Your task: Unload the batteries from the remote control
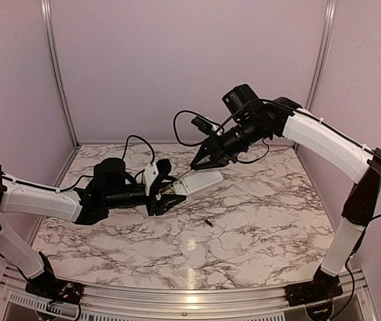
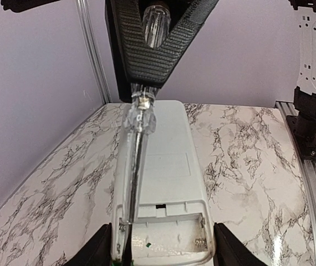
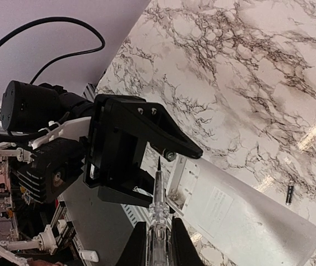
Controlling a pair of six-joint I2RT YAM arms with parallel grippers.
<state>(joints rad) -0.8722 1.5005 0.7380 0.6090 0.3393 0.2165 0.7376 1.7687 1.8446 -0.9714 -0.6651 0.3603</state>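
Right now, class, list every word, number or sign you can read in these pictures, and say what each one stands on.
No text can be read in any view.
Flat white plastic remote control: the pale rectangular label on its back bears faint grey marks, too blurred to read.
Clear-handled screwdriver and marble-patterned table: no print visible.

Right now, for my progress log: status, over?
Left gripper shut on remote, held aloft. Right gripper shut on screwdriver, tip at recess edge. One battery on table; recess looks empty.
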